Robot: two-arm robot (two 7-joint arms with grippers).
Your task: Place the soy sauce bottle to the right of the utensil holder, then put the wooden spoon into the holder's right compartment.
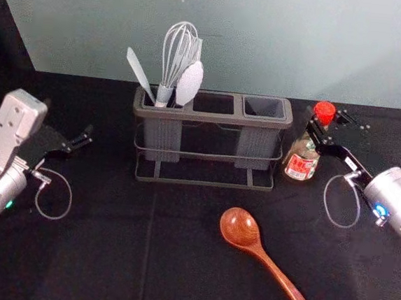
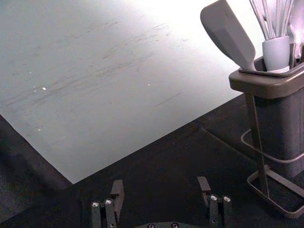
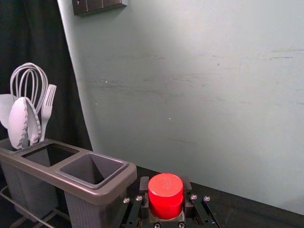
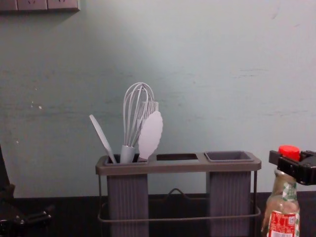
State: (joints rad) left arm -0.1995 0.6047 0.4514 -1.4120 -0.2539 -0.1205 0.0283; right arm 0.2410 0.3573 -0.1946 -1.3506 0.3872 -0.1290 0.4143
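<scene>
My right gripper (image 1: pixel 322 127) is shut on the neck of the soy sauce bottle (image 1: pixel 302 163), just right of the utensil holder (image 1: pixel 215 101). In the right wrist view, the right gripper (image 3: pixel 165 186) has its fingers against both sides below the red cap (image 3: pixel 166 190). The chest view shows the bottle (image 4: pixel 284 219) leaning slightly, its base hidden. The wooden spoon (image 1: pixel 241 229) lies in front of the holder, handle toward the front right. My left gripper (image 1: pixel 71 143) hangs idle left of the holder; in its wrist view, the left gripper (image 2: pixel 160 186) is open and holds nothing.
A whisk (image 1: pixel 177 57), a white spatula (image 1: pixel 140 73) and other pale utensils stand in the holder's left compartment. Its right compartment (image 1: pixel 264 108) has nothing in it. Behind the black-covered table (image 1: pixel 100 253) rises a pale wall (image 1: pixel 266 36).
</scene>
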